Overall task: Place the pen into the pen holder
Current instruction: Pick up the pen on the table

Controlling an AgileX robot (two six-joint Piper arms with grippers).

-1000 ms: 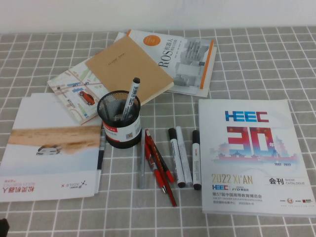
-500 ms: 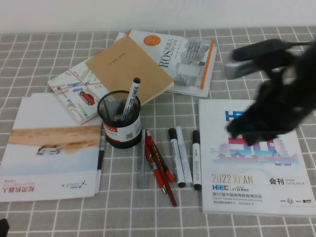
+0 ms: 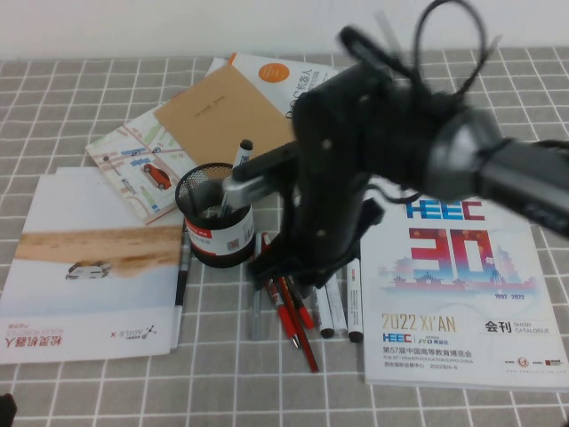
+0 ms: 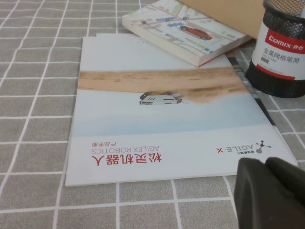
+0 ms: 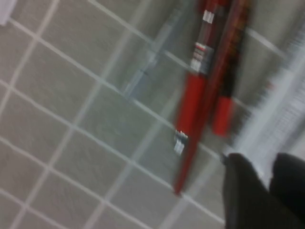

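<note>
Pens lay in a loose row on the grey checked tablecloth in the high view, and the right gripper hung low over their upper ends, just beside the pen holder. The pen, slim and grey-silver, lay flat at the left of that row, beside the red pens, its upper end under the gripper and not gripped; I could not tell whether that gripper was spread or closed. The holder, a black mesh cup with a red-and-white label, stood upright with a black-capped marker leaning in it (white markers lay right of the red pens).

From the left wrist, the left gripper hovered above the near corner of a white brochure, fingers pressed together on nothing; the holder stood beyond it.

From the right wrist, the blurred grey pen lay alongside the red pens, apart from the dark fingers.
</note>
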